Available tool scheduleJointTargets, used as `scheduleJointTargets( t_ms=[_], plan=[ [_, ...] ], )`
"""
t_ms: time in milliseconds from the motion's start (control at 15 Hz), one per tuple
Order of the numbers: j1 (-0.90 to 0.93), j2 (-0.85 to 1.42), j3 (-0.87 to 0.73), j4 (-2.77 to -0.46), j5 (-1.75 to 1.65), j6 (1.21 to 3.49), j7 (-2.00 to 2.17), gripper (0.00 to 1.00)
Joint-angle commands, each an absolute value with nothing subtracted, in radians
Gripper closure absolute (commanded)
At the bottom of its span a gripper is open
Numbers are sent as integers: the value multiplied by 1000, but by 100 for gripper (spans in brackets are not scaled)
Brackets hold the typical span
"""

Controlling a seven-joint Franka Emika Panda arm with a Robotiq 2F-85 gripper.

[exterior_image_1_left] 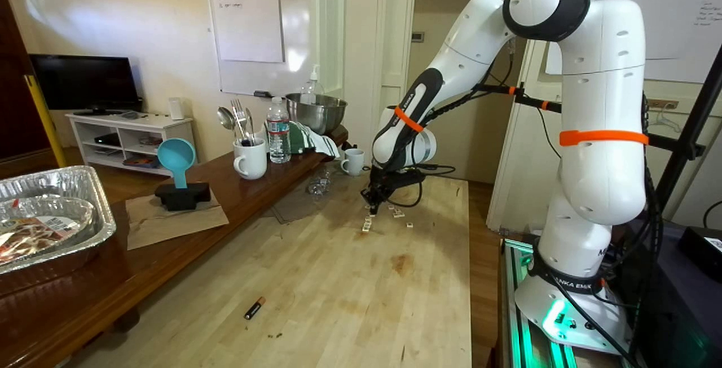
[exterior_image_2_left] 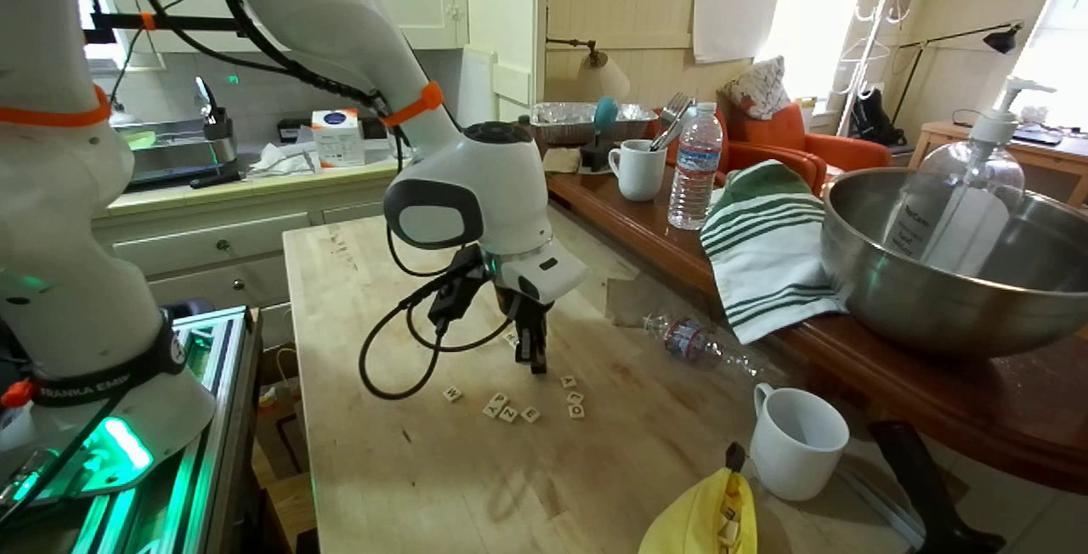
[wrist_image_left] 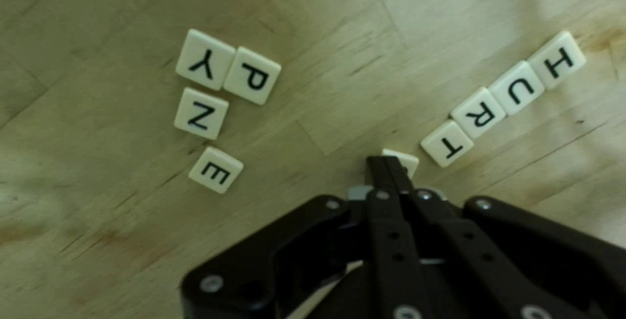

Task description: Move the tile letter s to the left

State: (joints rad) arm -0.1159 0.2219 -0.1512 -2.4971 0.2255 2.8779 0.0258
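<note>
In the wrist view, my gripper has its fingertips pressed together just over a white tile. The fingers cover most of this tile and its letter cannot be read. No tile shows a readable S. To its right, T, R, U and H lie in a slanted row. To the left lie Y, P, N and E. In both exterior views, the gripper points down at the table among the tiles; it also shows here.
A battery lies on the wooden table. A plastic bottle lies by the raised dark ledge. A white mug and a yellow banana-shaped pouch are on the table. A steel bowl stands on the ledge.
</note>
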Motion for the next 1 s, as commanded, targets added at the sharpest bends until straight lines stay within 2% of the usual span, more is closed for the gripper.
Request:
scheduleJointTargets(
  t_ms=[0, 933],
  plan=[
    [-109, 262, -139, -2472, 213, 2842, 119, 100],
    [-89, 269, -156, -2461, 209, 2813, 320, 100]
  ],
)
